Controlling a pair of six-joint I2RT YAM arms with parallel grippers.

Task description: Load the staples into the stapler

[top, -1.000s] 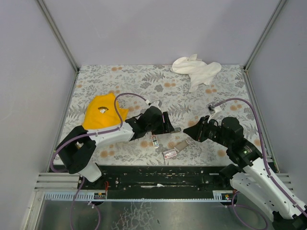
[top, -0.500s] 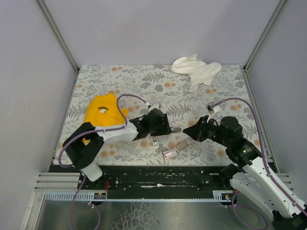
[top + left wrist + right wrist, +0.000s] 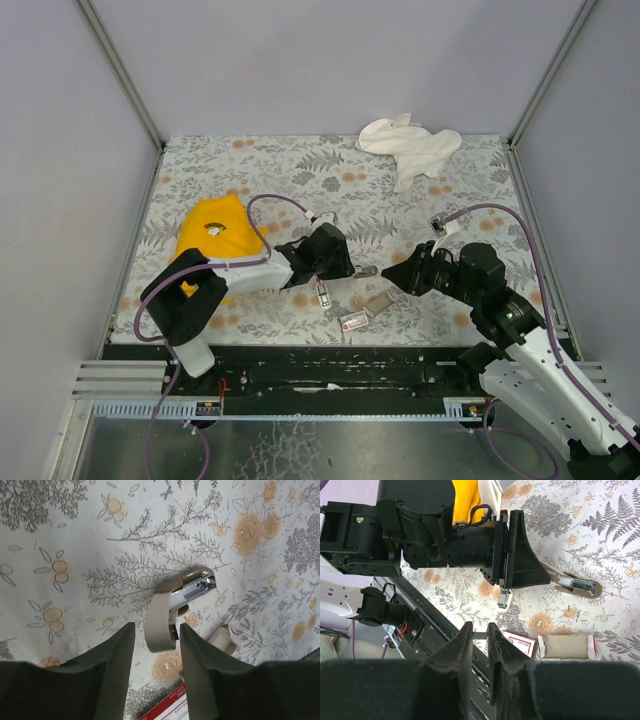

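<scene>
The stapler (image 3: 366, 270) lies open on the flowered table, its silvery channel (image 3: 196, 586) bare and its pale lid (image 3: 160, 622) swung up. My left gripper (image 3: 348, 266) is open, one finger on each side of that lid's end with small gaps (image 3: 157, 630). My right gripper (image 3: 386, 280) hovers just right of the stapler, shut on a thin grey strip of staples (image 3: 480, 635). The red-and-white staples box (image 3: 352, 321) lies near the front edge. Beside it is its grey-brown tray (image 3: 378, 304), also in the right wrist view (image 3: 565, 646).
A small pale block (image 3: 322, 292) lies under the left wrist. A yellow cloth (image 3: 215, 232) sits at the left, a white cloth (image 3: 410, 148) at the back right. The black rail (image 3: 330, 365) runs along the near edge.
The left gripper's jaws have narrowed around the stapler's lid, and the left arm's elbow has swung to the right. The right arm has not moved.
</scene>
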